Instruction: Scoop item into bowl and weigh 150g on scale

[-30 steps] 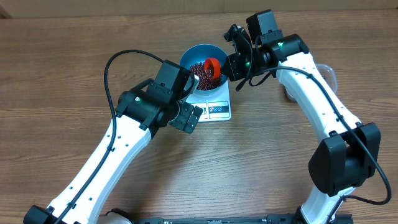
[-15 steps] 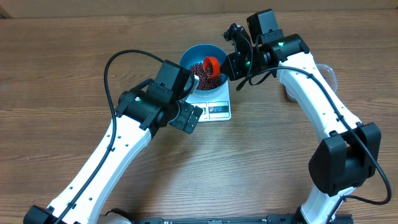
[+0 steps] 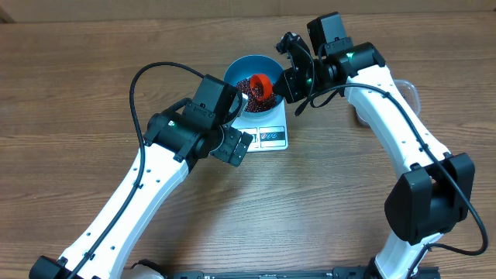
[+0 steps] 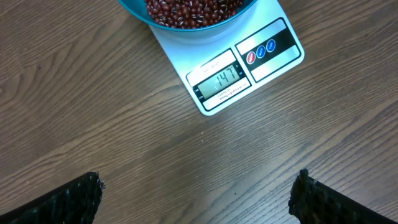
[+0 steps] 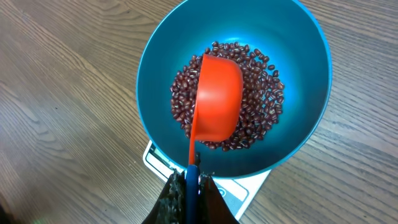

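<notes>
You had a brown wood-grain table [image 3: 77, 77] filling every view, evenly lit, paler strip along its far edge.

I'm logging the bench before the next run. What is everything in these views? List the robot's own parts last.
beans: many, dark red-brown, heaped in the bowl
bowl: one, blue, standing on the scale
scale: one, white, on the table between the arms
scoop: one, orange-red, tipped over the beans inside the bowl
tub: one, clear, on the table behind the right arm, mostly hidden
table: one, brown wood, under everything
left gripper: one, black fingers, open, above bare table near the scale
right gripper: one, black, shut on the scoop's handle
</notes>
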Motion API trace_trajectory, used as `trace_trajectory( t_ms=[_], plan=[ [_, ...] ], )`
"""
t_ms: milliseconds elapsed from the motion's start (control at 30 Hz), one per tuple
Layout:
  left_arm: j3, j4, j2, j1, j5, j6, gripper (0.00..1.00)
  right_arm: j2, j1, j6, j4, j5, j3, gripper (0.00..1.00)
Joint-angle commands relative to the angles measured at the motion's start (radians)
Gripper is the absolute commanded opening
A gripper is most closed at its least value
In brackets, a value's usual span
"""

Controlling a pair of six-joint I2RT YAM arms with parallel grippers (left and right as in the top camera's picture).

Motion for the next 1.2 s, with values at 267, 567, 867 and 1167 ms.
trace_trajectory(
  t_ms=[267, 567, 867, 1167],
  plan=[
    [-0.004, 0.002, -0.012, 0.000, 0.011, 0.016, 1.00, -0.044, -0.003, 0.021, 0.008, 0.007, 0.032, 0.04],
    [-0.004, 0.002, -0.012, 0.000, 0.011, 0.016, 1.00, -0.044, -0.003, 0.026, 0.010, 0.010, 0.033, 0.04],
    [-0.004, 0.002, -0.012, 0.000, 0.011, 0.016, 1.00, -0.044, -0.003, 0.026, 0.010, 0.010, 0.032, 0.04],
    [-0.004, 0.002, -0.012, 0.000, 0.011, 0.016, 1.00, -0.044, -0.003, 0.026, 0.010, 0.010, 0.033, 0.04]
  ],
)
